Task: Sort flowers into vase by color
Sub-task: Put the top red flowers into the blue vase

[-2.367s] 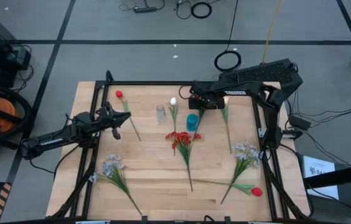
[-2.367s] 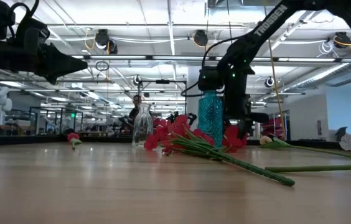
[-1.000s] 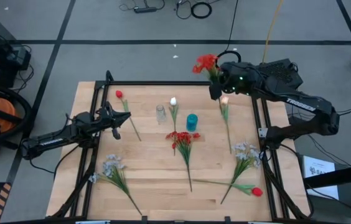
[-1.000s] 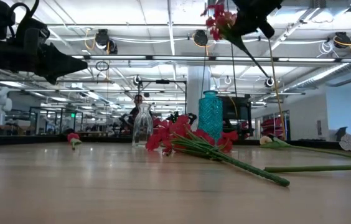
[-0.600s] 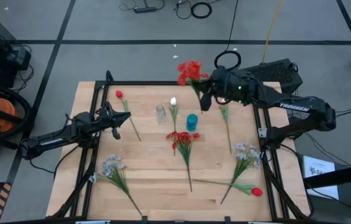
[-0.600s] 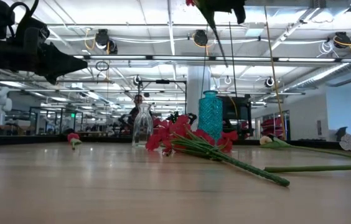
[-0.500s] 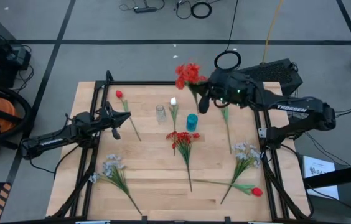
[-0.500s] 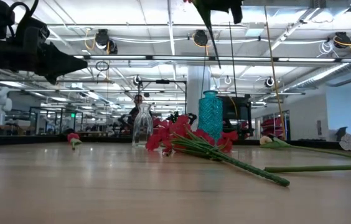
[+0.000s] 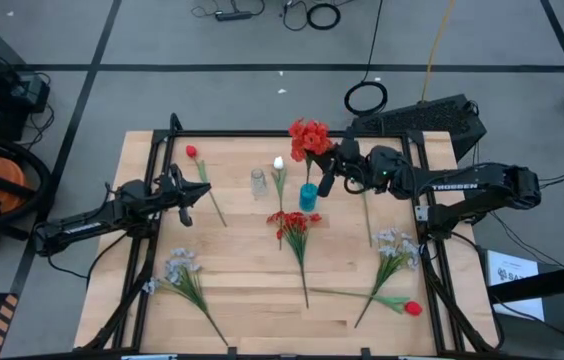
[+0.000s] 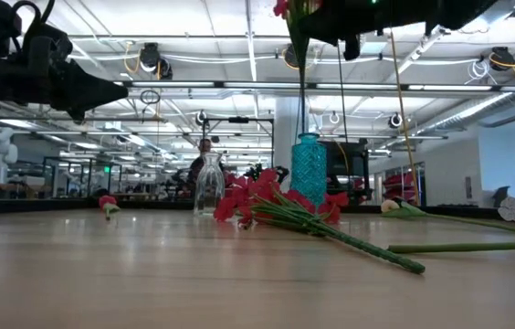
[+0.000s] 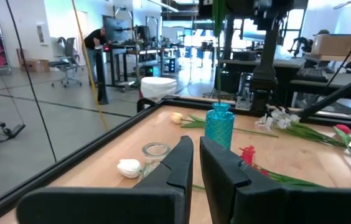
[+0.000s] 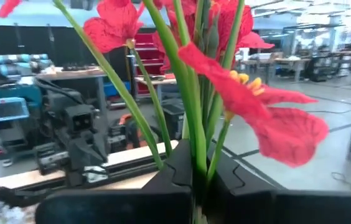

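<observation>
My right gripper (image 9: 326, 176) is shut on a red blossom cluster (image 9: 309, 135), held high over the teal vase (image 9: 308, 197). In the low view its green stem (image 10: 301, 82) hangs straight down to about the mouth of the teal vase (image 10: 309, 169); whether it is inside, I cannot tell. A clear glass vase (image 9: 258, 182) stands to its left. My left gripper (image 9: 188, 196) is shut and empty above the table's left part. A second red cluster (image 9: 292, 224), lavender sprays (image 9: 180, 267) (image 9: 394, 244), red buds (image 9: 191, 152) (image 9: 412, 308) and a cream tulip (image 9: 278, 162) lie flat on the table. My right gripper pinches the cluster's bundled green stems (image 12: 194, 163) between its two fingers, below the blossoms (image 12: 269, 124). The fingers come level from the table's right and lie across the stems. The flower stands upright, blossoms up, lifted clear of the table, its lower stem (image 10: 302, 114) hanging below the fingers.
A dark metal frame (image 9: 262, 134) runs along the table's edges. Another tulip's stem (image 9: 366, 215) lies under my right arm. People and workbenches show in the room beyond the table. Bare wood lies along the near middle (image 9: 262, 300).
My right gripper has lifted the red cluster from the table and carried it over the teal vase. The flower has turned from slanting to upright, its stem now hanging straight down. My left arm has kept still.
</observation>
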`<state>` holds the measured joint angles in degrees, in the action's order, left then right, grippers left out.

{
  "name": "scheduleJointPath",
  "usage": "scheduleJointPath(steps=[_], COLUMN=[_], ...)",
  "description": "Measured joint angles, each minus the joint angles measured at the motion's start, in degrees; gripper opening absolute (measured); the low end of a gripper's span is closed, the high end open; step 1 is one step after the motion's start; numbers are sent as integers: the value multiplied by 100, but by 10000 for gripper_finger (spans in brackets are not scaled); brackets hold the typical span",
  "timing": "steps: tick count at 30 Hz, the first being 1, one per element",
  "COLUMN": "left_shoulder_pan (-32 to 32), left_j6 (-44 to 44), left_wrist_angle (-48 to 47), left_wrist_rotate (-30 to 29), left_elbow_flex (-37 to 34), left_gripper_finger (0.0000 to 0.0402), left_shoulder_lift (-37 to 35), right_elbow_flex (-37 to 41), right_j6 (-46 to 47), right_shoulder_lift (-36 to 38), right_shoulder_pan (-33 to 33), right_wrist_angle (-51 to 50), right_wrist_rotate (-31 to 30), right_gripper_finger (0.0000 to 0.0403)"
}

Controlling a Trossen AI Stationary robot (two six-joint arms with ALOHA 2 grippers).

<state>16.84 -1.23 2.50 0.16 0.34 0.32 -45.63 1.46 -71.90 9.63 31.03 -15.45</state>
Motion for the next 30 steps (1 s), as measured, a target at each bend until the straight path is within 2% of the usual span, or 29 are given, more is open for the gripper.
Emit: scheduleJointPath(steps=[6,12,15,21,30], left_shoulder_pan=[0,1,0,1,-2], left_j6=[-93,-1009,-1045,-1349,-2169], left_wrist_angle=[2,8,-266,-1128,-2035], left_wrist_rotate=[303,299,293,268,-94], left_elbow_flex=[4,279,505,1135,2399], left_gripper_finger=[37,25,10,4,3], left_shoulder_lift=[-1,0,43,381,1377], right_elbow_flex=[194,407,672,1248,1363], right_j6=[-54,-20,26,19,-44], right_shoulder_lift=[0,0,0,0,-149], right_shoulder_pan=[0,-12,-52,-123,-149], right_wrist_angle=[17,84,423,1433,1503], right_wrist_rotate=[-76,-74,-76,-71,94], right_gripper_finger=[0,0,0,0,0])
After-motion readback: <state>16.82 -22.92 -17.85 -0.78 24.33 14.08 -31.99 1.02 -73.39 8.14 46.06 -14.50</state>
